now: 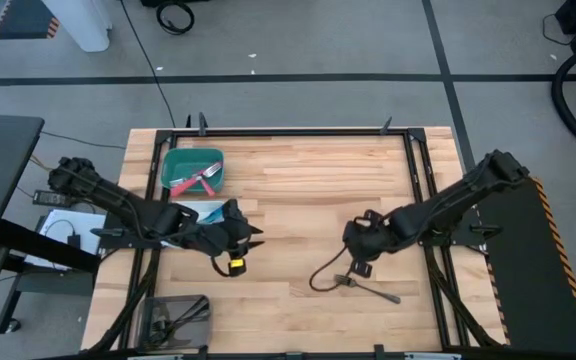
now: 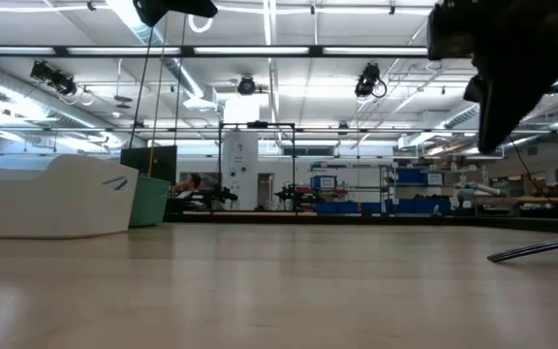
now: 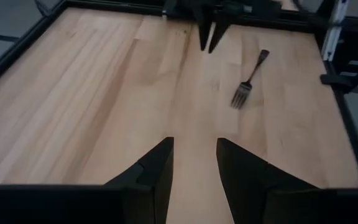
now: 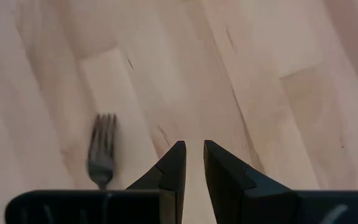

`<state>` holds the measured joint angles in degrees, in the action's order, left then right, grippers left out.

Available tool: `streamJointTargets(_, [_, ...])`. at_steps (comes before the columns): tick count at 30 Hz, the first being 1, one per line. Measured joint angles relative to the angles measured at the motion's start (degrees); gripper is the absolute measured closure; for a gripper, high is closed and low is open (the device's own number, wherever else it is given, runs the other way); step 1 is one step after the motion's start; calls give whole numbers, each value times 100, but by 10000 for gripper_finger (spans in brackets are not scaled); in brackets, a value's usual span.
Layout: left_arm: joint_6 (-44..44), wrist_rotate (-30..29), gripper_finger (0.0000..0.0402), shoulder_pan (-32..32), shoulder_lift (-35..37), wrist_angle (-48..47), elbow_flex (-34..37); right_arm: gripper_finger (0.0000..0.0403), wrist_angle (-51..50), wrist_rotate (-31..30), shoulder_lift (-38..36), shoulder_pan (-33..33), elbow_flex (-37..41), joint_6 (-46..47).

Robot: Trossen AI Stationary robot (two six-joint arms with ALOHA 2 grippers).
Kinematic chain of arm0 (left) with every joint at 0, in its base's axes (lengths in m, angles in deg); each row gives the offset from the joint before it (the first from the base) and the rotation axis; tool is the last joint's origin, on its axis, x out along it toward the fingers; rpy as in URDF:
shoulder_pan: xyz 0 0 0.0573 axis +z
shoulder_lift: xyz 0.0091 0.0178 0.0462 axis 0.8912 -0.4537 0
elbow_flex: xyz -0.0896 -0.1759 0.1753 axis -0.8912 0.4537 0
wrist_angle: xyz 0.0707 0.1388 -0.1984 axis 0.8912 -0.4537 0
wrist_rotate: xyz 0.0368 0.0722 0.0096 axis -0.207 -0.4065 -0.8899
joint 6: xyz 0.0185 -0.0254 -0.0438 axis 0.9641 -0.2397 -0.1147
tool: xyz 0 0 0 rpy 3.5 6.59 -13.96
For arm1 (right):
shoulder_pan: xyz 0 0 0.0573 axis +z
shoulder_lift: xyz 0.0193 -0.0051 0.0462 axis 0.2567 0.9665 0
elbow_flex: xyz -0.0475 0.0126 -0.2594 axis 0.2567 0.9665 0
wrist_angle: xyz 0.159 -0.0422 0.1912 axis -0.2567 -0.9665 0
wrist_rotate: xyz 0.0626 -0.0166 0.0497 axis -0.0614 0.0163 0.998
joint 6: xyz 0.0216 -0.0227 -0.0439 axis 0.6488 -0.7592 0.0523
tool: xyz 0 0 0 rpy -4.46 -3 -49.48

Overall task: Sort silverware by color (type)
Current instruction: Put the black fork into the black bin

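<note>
**Tools both empty, one grey fork loose on the tabletop**

Right tool (image 1: 353,238) hovers over the bare wood right of centre, jaws parted by a narrow gap, nothing between them. Its fingertips (image 4: 174,163) sit just beside the tines of the grey fork (image 4: 102,149), not touching it as far as the right wrist view shows.

Grey fork (image 1: 370,289) lies flat on the tabletop (image 1: 308,180) near the front right, just beside and in front of the right tool. All dark metal, tines toward the left arm's side. Left wrist view shows the same fork (image 3: 248,79) lying alone on the boards, well apart from the left tool. In the low view only its tine end (image 2: 539,251) shows, at the right edge.

Left tool (image 1: 251,236) hangs left of centre, jaws spread, gripping nothing; fingers (image 3: 157,171) point across the wood toward the right arm.

Sorted pieces:
- green bin (image 1: 192,172), back left corner: red-handled utensils (image 1: 200,180) inside, count not readable.
- white bin (image 1: 200,211), just in front of the green one, mostly hidden under the left arm; contents can't be told.
- grey bin (image 1: 176,316), front left corner: dark metal pieces (image 1: 180,318) inside.

Low view shows the white bin (image 2: 51,197) and the green one (image 2: 150,200) side by side at far left.
</note>
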<state>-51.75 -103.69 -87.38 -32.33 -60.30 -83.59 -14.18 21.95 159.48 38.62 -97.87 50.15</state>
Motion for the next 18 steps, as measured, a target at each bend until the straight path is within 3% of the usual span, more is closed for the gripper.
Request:
streamJointTargets(9, [-326,5,269,-295,2,22,0,337,-271,231,900,519,0,315])
streamJointTargets(18, [-342,1,269,-323,2,17,0,337,-124,920,1325,1031,0,765])
